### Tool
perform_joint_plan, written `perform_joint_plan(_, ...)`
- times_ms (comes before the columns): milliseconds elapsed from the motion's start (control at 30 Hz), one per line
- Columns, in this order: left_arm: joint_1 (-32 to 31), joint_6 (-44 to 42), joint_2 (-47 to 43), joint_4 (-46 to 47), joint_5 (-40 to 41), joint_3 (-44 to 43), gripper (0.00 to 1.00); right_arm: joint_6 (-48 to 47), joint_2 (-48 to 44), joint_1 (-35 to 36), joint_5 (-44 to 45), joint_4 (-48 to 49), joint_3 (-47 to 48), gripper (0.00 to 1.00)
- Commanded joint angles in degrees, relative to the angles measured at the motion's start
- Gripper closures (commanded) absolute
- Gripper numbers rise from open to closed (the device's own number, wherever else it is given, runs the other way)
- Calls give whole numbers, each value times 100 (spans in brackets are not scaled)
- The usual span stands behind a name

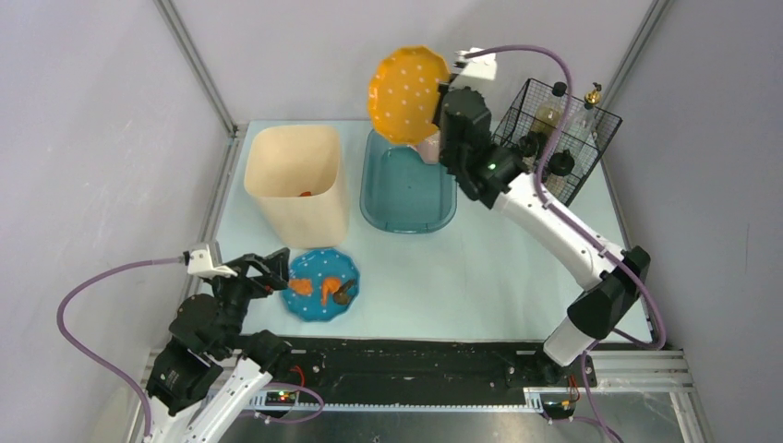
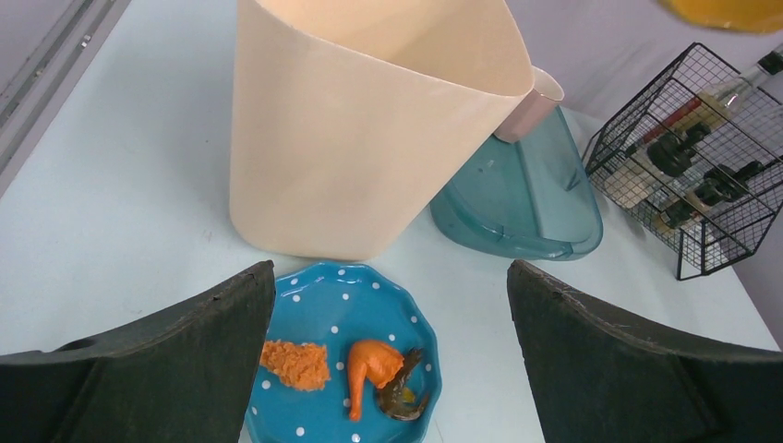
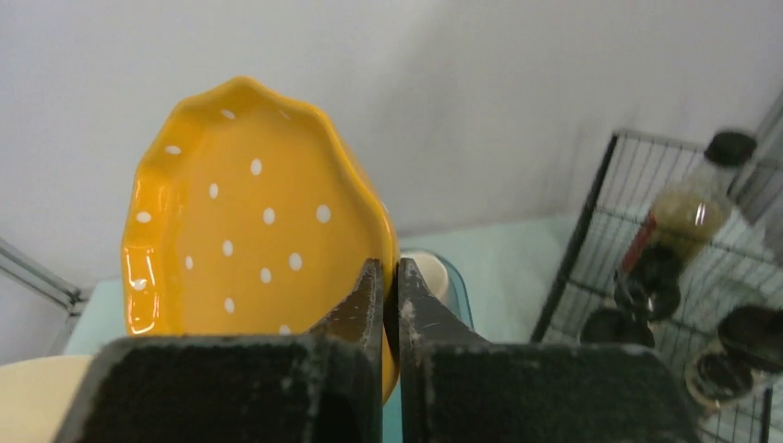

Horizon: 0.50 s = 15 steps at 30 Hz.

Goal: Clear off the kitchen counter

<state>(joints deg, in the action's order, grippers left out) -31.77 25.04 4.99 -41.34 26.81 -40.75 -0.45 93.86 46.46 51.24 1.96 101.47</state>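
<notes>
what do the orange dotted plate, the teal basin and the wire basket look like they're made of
Orange plate: likely glazed ceramic, possibly melamine; glossy, with bright highlights along its scalloped rim.
Teal basin: plastic, smooth and translucent; light passes through its wall.
Wire basket: probably metal wire with a black coating; an open grid of thin dark rods.

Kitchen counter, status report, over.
Right jaws shut on orange plate, raised near teal basin. Left jaws open, hovering at blue plate with food scraps. Kitchen counter not cleared; beige bin close behind blue plate, wire rack far right.
</notes>
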Motion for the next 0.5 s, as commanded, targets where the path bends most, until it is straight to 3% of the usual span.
perform_joint_plan(0,-48,50,143,28,-51,17,0,2760,-553,-791,-1178,-1558,-152,100)
perform_joint_plan(233,-42,37,185,28,-122,15,0,3372,-571,-1525,-2383,-1842,-1044,100)
perform_joint_plan(467,-74,39,186,27,-135,17,0,3712,-43,-1676,-2910,-1846,-1362,100)
